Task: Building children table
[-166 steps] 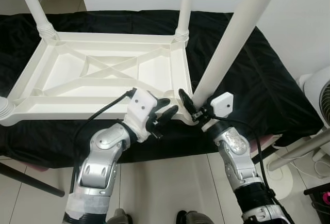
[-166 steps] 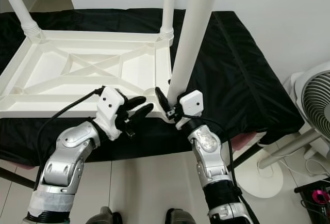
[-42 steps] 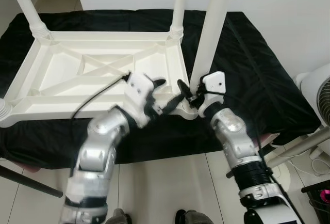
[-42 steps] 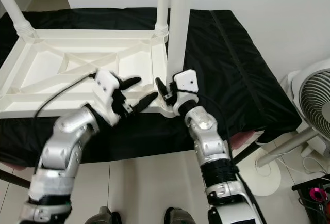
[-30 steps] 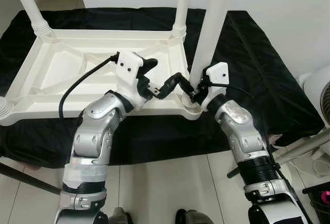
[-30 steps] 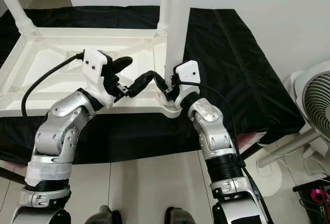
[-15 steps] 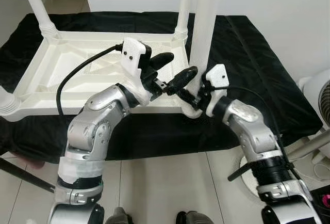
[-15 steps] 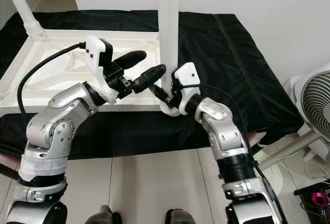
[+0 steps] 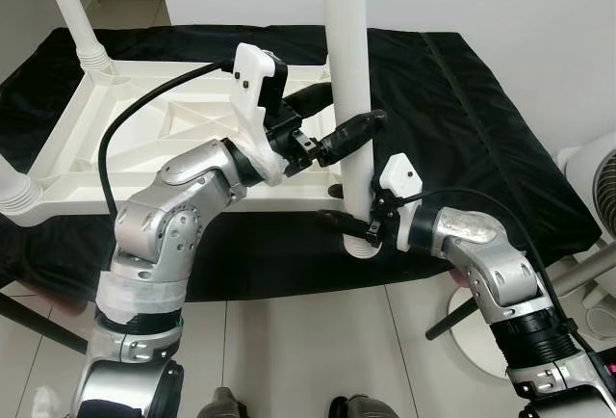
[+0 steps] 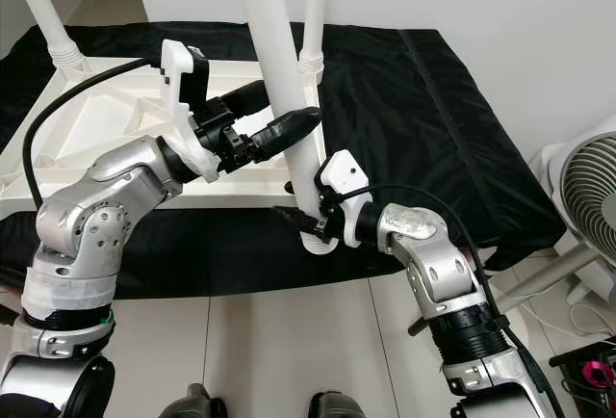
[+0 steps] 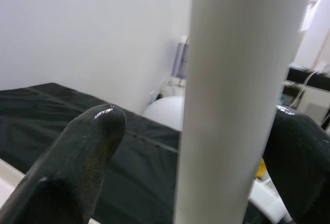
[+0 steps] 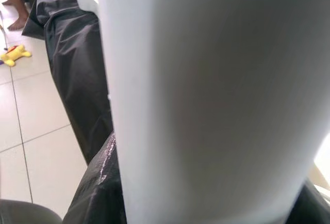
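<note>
The left gripper (image 9: 337, 121) is open around the white table leg (image 9: 345, 71) partway up, one black finger (image 11: 82, 152) on each side of the tube. The right gripper (image 10: 306, 218) grasps the same leg near its ribbed lower end, its fingers wrapped close around it. The leg stands tilted, its foot end hanging just off the near corner of the upturned white tabletop (image 9: 144, 139), apart from the corner socket. The tabletop lies underside-up on a black cloth (image 9: 462, 119) with three other legs (image 9: 72, 13) standing up from its corners. A white fan (image 10: 587, 187) stands to the right on the tiled floor (image 9: 289, 360). The left arm reaches across with its elbow bent; the right forearm comes in low from the right.
</note>
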